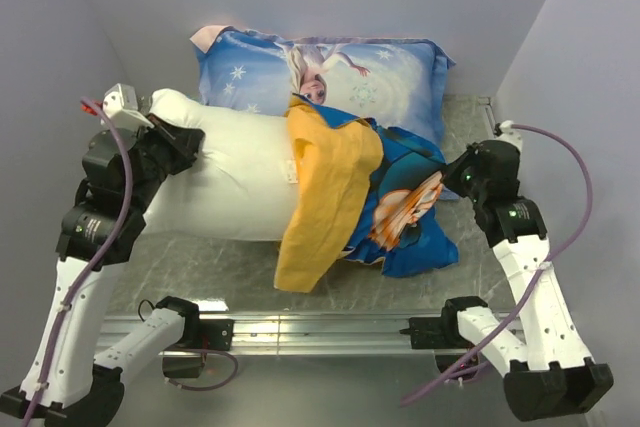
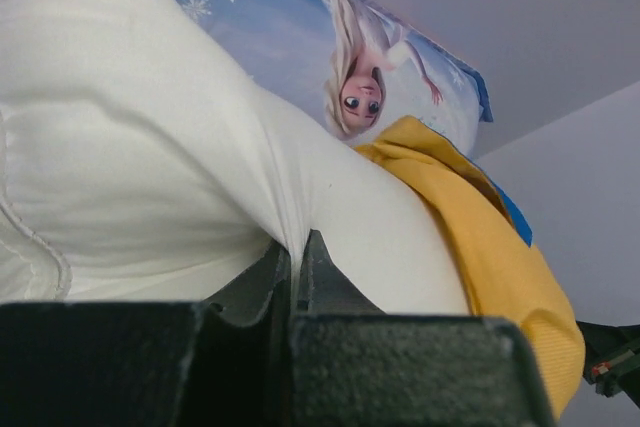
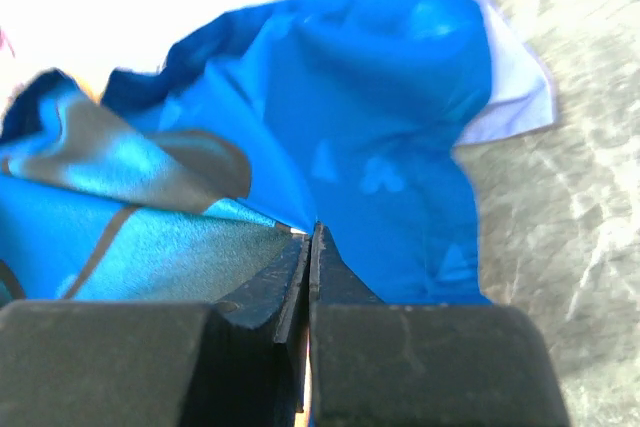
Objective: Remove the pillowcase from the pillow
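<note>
The white pillow (image 1: 230, 182) is held up over the table with its left half bare. The pillowcase (image 1: 330, 187), yellow-orange on one side and blue on the other, is bunched over the pillow's right end. My left gripper (image 1: 195, 142) is shut on a pinch of the pillow's white fabric at its upper left; the wrist view shows the cloth (image 2: 130, 147) drawn into the closed left gripper (image 2: 297, 242), with the yellow pillowcase (image 2: 480, 227) beyond. My right gripper (image 1: 447, 172) is shut on the blue pillowcase fabric (image 3: 370, 127) at its right edge, a fold running into the closed right gripper (image 3: 313, 229).
A light blue Elsa-print pillow (image 1: 330, 72) lies against the back wall, right behind the white one. Grey walls close in on the left, back and right. The marbled tabletop (image 3: 560, 227) shows to the right of the pillowcase. A metal rail (image 1: 320, 332) runs along the near edge.
</note>
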You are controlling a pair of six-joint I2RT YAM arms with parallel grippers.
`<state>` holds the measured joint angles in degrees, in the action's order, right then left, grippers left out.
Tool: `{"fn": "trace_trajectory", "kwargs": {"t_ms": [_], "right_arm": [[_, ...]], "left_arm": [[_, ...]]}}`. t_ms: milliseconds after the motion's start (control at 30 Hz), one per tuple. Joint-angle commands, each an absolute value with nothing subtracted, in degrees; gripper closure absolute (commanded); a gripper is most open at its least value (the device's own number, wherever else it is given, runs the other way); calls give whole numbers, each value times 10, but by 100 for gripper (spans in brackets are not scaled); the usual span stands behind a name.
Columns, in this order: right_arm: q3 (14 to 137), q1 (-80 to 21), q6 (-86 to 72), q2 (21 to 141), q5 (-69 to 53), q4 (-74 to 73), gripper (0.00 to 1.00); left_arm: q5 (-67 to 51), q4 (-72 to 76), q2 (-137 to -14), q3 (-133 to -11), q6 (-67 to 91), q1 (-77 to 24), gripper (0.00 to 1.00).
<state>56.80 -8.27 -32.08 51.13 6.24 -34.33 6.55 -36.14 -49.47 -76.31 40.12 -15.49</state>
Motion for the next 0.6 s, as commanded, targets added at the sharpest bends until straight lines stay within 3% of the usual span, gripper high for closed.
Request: {"fn": "trace_trajectory", "kwargs": {"t_ms": [0, 333, 567], "right_arm": [[603, -3, -303, 515, 92, -345, 100], [604, 212, -361, 569, -26, -301, 100], [618, 254, -374, 597, -24, -307, 100]], "left_arm": [[179, -309, -474, -844, 361, -140, 100], [214, -364, -510, -983, 327, -140, 99], [228, -381, -523, -1063, 306, -140, 100]]}}
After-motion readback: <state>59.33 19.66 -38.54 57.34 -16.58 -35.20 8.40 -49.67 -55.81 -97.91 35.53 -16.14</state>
